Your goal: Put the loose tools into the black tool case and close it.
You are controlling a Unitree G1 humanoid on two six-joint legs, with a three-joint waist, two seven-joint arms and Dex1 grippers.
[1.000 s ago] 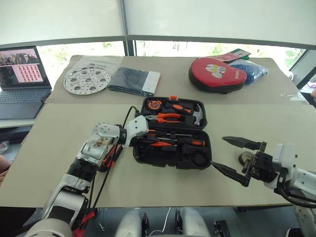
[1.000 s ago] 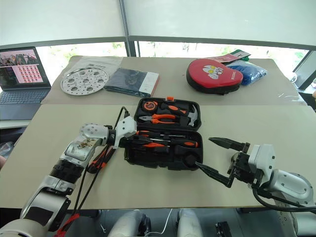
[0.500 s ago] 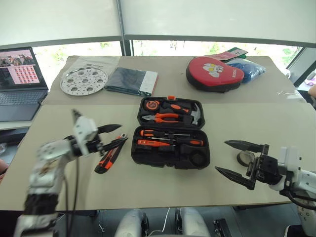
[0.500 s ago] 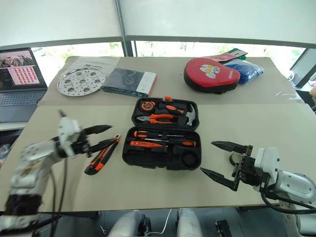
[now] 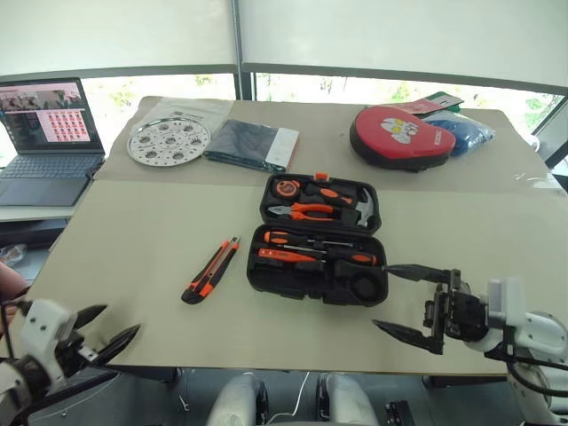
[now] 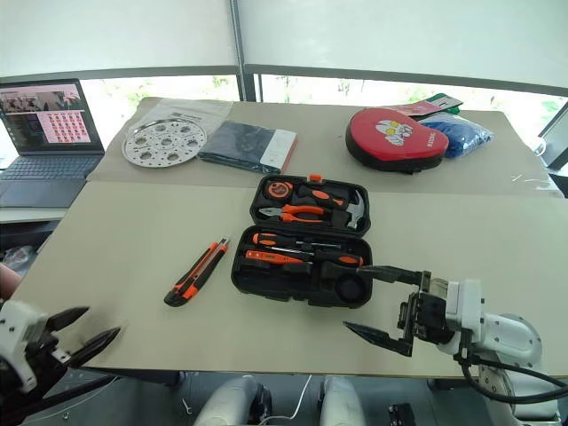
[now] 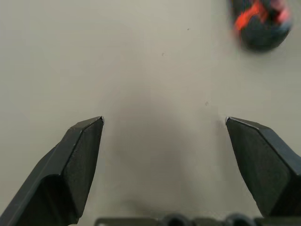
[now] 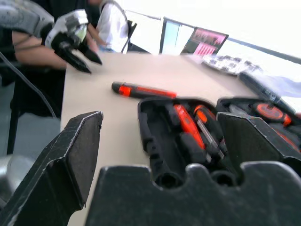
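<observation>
Pulled back from the black tool case [image 5: 321, 240], the left tool [image 5: 105, 330] now hovers wide open and empty at the bench [image 5: 133, 240] edge. Well beyond it lies the black-and-orange utility knife [image 5: 211, 270], beside the open case holding two screwdrivers [image 5: 311, 249]. Just beside the case, the right tool [image 5: 410, 302] gapes wide, empty.
</observation>
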